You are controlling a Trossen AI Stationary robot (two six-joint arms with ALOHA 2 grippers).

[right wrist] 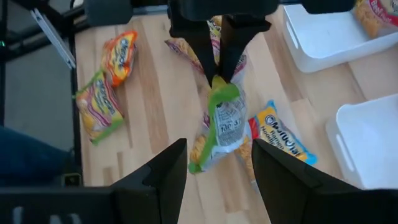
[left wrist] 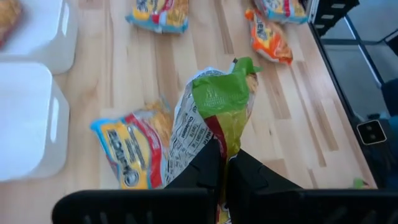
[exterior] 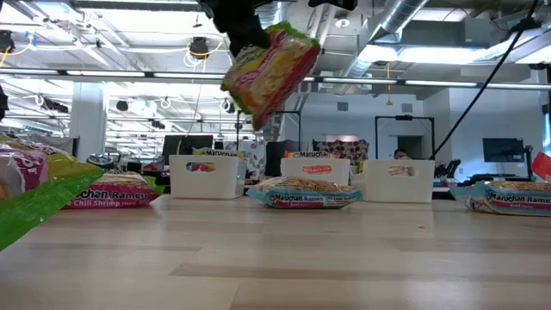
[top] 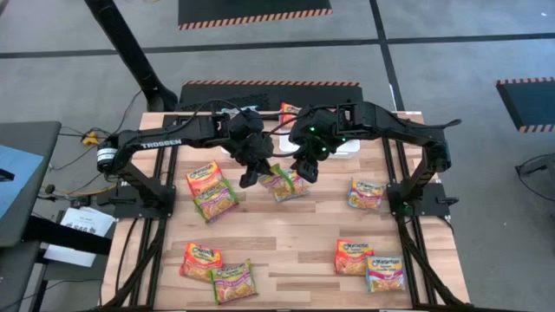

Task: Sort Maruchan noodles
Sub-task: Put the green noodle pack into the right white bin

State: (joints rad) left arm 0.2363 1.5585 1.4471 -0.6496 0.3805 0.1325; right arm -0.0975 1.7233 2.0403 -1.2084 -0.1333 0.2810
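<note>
Across the near table (top: 286, 234), packets (top: 201, 261) scattered unsorted; most sorting judged left. Mid-table, left hand (top: 251, 172) clenched on a green packet (exterior: 269, 69), lifted clear of the wood. Just beside it, right hand (top: 305, 166) part open, grasping nothing. Farther back, white bins (exterior: 203, 176), packets already inside.

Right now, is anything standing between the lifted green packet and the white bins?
Nothing visible does. The left gripper holds the green packet in the air, well above the table. The white bins stand behind it, and only flat packets lie on the table below, too low to block it.
</note>
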